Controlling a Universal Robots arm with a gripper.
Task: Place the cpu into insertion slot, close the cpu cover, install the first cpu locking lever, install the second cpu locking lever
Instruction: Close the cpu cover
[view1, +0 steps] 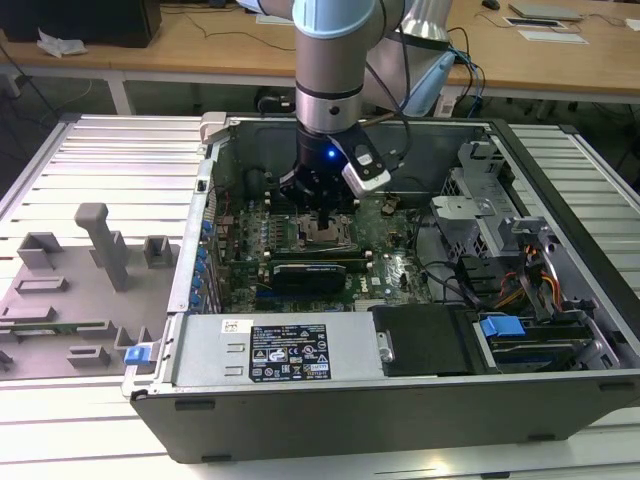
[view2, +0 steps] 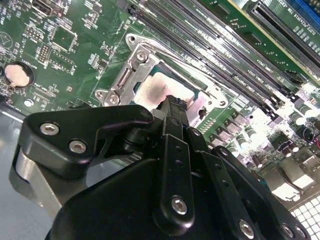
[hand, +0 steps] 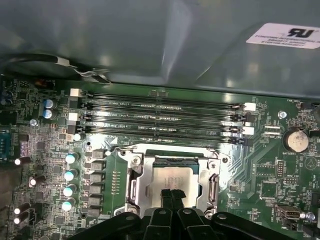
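Gripper (hand: 172, 193) was pinched shut, empty, cpu (hand: 175, 175) right under its tips, so extra downforce could've tilted it.

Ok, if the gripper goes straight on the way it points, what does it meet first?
The cpu: the gripper hangs right over its pale top. Whether the two already touch is unclear from these views.

Table (view1: 100, 160): was pale slatted metal, evenly lit | grey tray (view1: 150, 300) lay on it at the exterior view's left | wooden desks (view1: 200, 45) stood behind, bearing papers (view1: 545, 18), a crumpled sheet (view1: 58, 42) and a dark box (view1: 90, 18)
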